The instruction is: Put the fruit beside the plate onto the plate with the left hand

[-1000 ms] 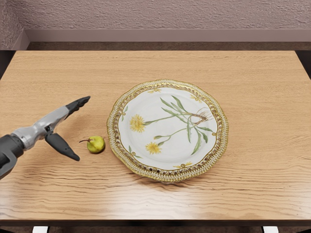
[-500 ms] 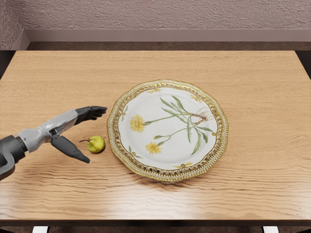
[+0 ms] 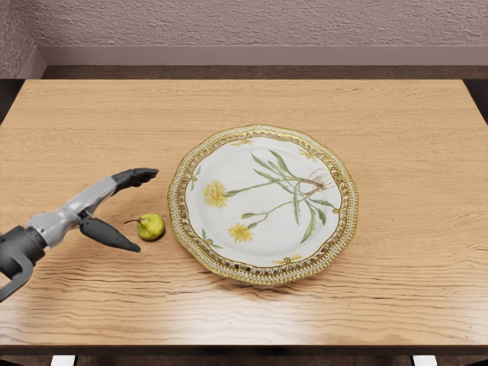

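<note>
Pear (image 3: 151, 226) lies just beside the plate (image 3: 177, 204); our left hand (image 3: 84, 207) has fingers (image 3: 133, 178) spread wide, empty. We should straddle it before closing.

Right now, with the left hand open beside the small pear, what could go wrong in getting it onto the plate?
1. The pear is small and rounded, lying just beyond the thumb tip of the left hand; a closing finger might send it rolling across the table instead of gripping it.
2. It lies close to the rim of the plate; fingers reaching around it could strike that rim and shift the plate.
</note>
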`<act>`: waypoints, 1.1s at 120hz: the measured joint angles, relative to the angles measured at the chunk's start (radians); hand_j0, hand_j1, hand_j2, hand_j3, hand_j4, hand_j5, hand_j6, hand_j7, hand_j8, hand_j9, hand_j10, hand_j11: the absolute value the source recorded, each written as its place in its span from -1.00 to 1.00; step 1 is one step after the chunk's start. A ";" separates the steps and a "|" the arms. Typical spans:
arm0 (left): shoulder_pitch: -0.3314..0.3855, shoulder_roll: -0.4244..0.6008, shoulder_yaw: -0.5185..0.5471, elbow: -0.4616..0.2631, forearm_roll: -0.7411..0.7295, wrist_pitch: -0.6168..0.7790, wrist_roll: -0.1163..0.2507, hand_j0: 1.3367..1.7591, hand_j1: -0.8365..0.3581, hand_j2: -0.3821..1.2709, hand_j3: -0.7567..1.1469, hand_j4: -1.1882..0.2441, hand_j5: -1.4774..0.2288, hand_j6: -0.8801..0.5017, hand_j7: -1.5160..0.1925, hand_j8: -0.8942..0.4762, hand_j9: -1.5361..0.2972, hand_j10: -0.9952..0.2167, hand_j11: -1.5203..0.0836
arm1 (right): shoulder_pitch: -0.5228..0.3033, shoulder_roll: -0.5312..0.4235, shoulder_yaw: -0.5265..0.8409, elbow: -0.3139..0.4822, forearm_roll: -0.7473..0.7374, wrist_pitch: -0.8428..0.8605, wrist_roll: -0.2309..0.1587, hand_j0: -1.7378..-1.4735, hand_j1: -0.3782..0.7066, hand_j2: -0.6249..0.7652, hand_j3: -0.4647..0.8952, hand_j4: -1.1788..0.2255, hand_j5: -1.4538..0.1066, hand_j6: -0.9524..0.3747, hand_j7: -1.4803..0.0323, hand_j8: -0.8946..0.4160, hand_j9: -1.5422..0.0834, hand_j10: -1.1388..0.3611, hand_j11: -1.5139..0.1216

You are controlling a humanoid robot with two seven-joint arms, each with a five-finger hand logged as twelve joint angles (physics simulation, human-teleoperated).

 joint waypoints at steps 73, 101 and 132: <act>0.004 -0.034 0.057 0.012 0.017 0.072 0.000 0.52 0.49 -0.47 -0.20 0.30 0.35 -0.10 0.39 -0.07 0.32 0.22 0.49 | 0.002 0.000 -0.001 -0.001 0.000 0.000 0.002 -0.40 -0.87 -0.11 -0.32 0.63 0.81 0.39 0.90 0.32 0.84 0.47 0.80; -0.007 -0.086 0.061 0.066 0.017 0.072 0.000 0.52 0.41 -0.46 -0.20 0.25 0.29 -0.15 0.34 -0.12 0.27 0.16 0.43 | 0.003 0.000 -0.002 -0.001 0.000 -0.001 0.001 -0.40 -0.87 -0.11 -0.32 0.63 0.81 0.39 0.90 0.32 0.84 0.47 0.80; -0.009 -0.098 0.062 0.094 0.041 0.072 0.000 0.52 0.37 -0.46 -0.20 0.22 0.26 -0.16 0.28 -0.15 0.24 0.13 0.40 | 0.010 0.000 -0.004 -0.001 0.000 -0.003 -0.001 -0.40 -0.87 -0.11 -0.32 0.63 0.81 0.39 0.90 0.32 0.84 0.47 0.80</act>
